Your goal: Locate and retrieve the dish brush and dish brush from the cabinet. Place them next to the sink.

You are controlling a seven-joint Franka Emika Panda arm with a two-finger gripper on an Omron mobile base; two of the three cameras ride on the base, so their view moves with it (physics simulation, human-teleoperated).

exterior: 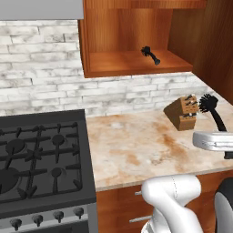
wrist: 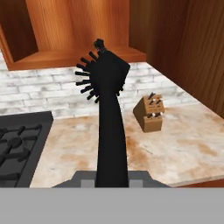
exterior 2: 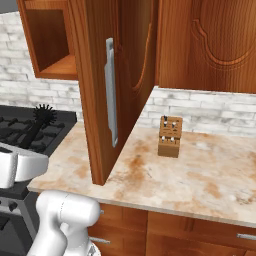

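Clamped by its handle in the jaws, one dish brush (wrist: 109, 113) stood head-up above the counter's (exterior: 136, 145) front edge, twin brush (exterior: 150, 55) lying on the cabinet (exterior: 132, 63) shelf beyond.

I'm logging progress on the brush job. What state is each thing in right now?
Hand: shut on the held dish brush.
Held dish brush: gripped by its handle, head up, above the counter.
Second dish brush: lying on the cabinet shelf, not yet taken.
Cabinet: open, door swung out.
Knife block: standing on the counter.
Stove: no flames visible.
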